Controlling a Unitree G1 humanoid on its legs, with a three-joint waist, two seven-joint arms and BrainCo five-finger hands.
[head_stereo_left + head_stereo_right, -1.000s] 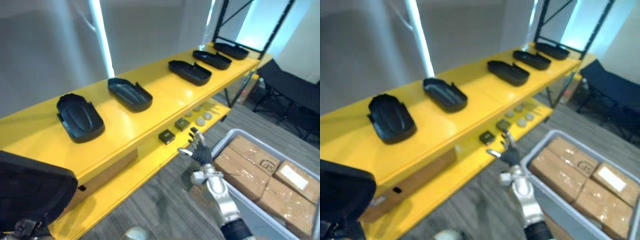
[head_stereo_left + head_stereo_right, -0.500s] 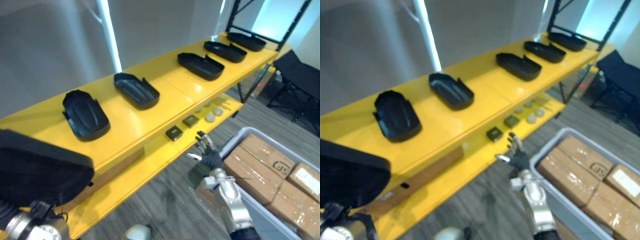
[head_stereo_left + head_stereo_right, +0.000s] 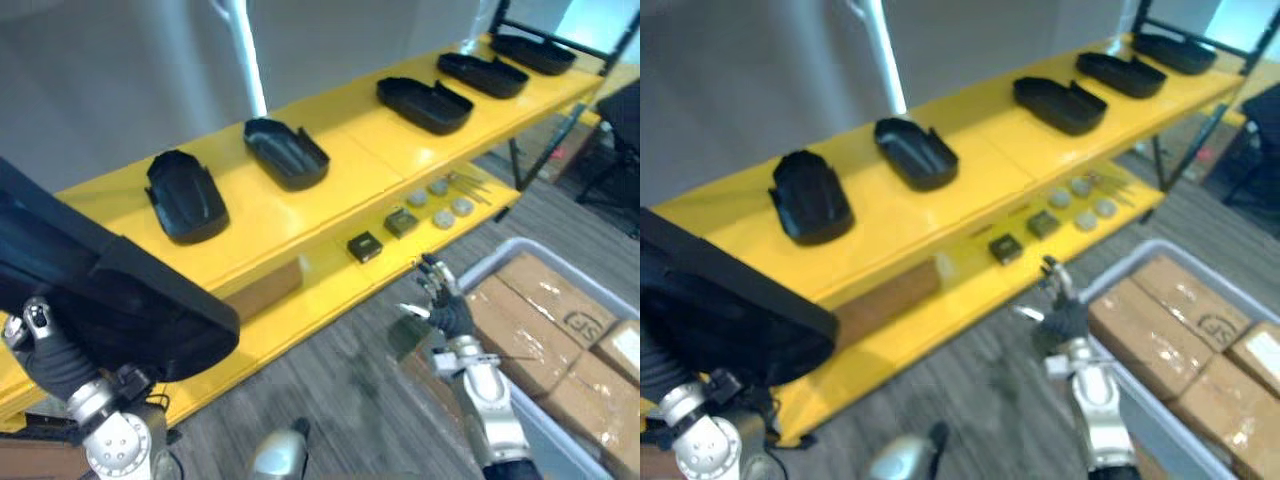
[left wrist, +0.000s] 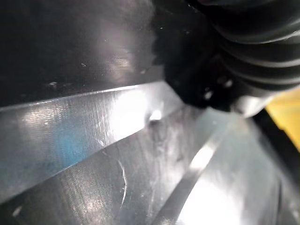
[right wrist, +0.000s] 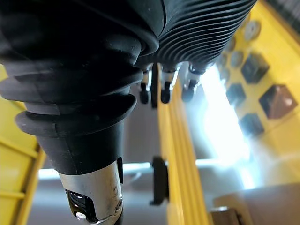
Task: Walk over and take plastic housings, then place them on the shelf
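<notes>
one black housing [image 3: 110, 300] rides our left hand [image 3: 55, 355], grip untellable; bare shelf [image 3: 105, 205] lies just beyond; right hand [image 3: 447, 312] fingers [image 3: 438, 285] relaxed, empty.

My two head eyes look down from high up at the yellow shelf [image 3: 340, 190], and both see my right hand [image 3: 1068, 322]. My left wrist camera is right up against the black housing [image 4: 93, 140]. My right wrist camera looks past my fingers [image 5: 165, 93] at the shelf.

Black housings [image 3: 286, 153] sit spaced along the yellow shelf [image 3: 352, 172], with bare top between neighbours.
</notes>
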